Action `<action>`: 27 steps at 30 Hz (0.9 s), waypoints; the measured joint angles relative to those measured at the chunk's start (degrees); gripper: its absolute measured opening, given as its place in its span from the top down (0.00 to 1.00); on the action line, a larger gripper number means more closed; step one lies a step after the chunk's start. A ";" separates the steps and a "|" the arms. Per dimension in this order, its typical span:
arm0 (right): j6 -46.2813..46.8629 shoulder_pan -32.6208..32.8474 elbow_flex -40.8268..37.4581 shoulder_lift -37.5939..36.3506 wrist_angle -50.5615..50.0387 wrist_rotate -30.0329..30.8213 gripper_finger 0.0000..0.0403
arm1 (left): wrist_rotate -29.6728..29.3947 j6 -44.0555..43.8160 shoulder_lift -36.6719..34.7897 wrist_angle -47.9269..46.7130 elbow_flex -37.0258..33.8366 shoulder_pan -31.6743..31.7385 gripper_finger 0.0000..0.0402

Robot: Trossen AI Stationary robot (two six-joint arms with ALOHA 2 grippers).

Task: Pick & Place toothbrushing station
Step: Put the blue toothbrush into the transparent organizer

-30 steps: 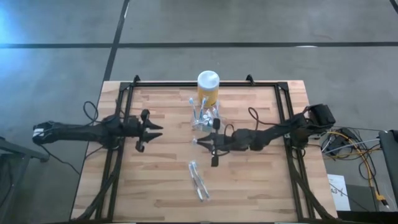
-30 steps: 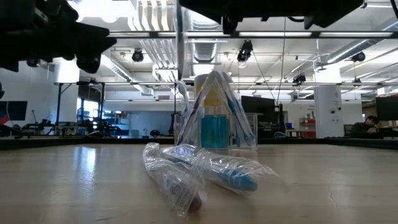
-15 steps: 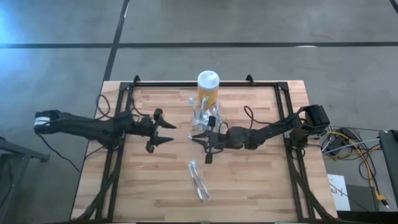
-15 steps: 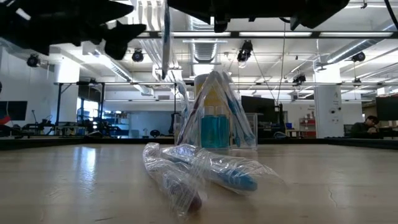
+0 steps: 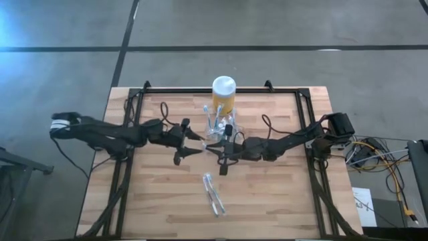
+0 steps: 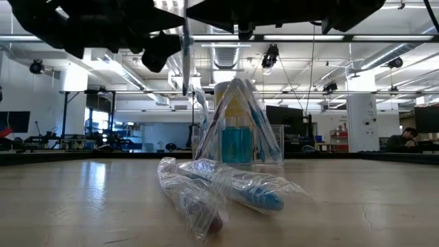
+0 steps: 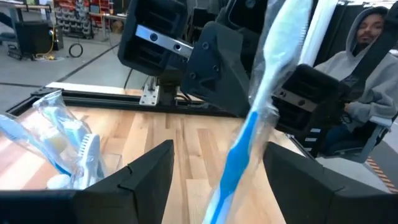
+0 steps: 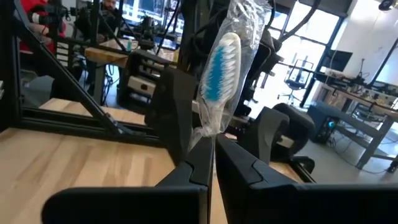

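Note:
My right gripper point(image 5: 211, 148) is shut on a toothbrush in a clear wrapper point(image 8: 219, 62), above the table's middle. The brush stands roughly upright, its blue-white head up and its blue handle point(image 7: 239, 146) down. It also shows in the low view point(image 6: 185, 55). My left gripper point(image 5: 196, 143) is open, with a finger on either side of the handle point(image 7: 217, 152), not touching it. The clear holder point(image 5: 219, 127) with several brushes stands on the table just beyond. It also shows in the low view point(image 6: 236, 130) and the left wrist view point(image 7: 62, 146). My right gripper pinches the wrapped toothbrush just below its head point(image 8: 209, 132) between its two shut fingers. The fingers come level from the table's right side and lie across the brush. The brush is lifted clear of the table, with its head above the fingers and its handle hanging below.
A yellow jar with a white lid point(image 5: 223, 94) stands behind the holder at the far edge. Wrapped toothbrushes point(image 5: 212, 194) lie on the table toward the near edge. A black frame point(image 5: 134, 107) runs along the table's sides. A person point(image 7: 367, 56) sits beyond the table.
My left gripper has moved toward the table's right, up to the held toothbrush, and its open fingers now stand on either side of the handle. My right gripper has shifted a little toward the table's left, with the toothbrush lifted clear.

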 joint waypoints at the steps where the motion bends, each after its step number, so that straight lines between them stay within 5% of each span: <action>1: 0.00 0.00 0.00 0.02 0.04 0.02 0.97 | -0.02 0.00 0.67 0.10 0.46 0.00 0.38; 13: 0.41 -0.22 -0.20 0.07 -1.22 0.13 0.97 | 2.78 2.10 4.65 0.12 2.71 0.00 0.40; 17: 0.42 -0.33 -0.12 0.07 -1.20 0.11 0.97 | 5.55 2.23 3.74 0.44 2.62 0.00 0.53; 23: 0.42 -0.37 0.13 0.11 -1.14 -0.06 0.97 | 6.78 2.22 4.24 0.30 3.61 0.04 0.91; 27: 0.44 -0.33 0.13 0.11 -1.18 -0.09 0.97 | 7.22 2.93 4.59 0.27 3.76 0.02 0.92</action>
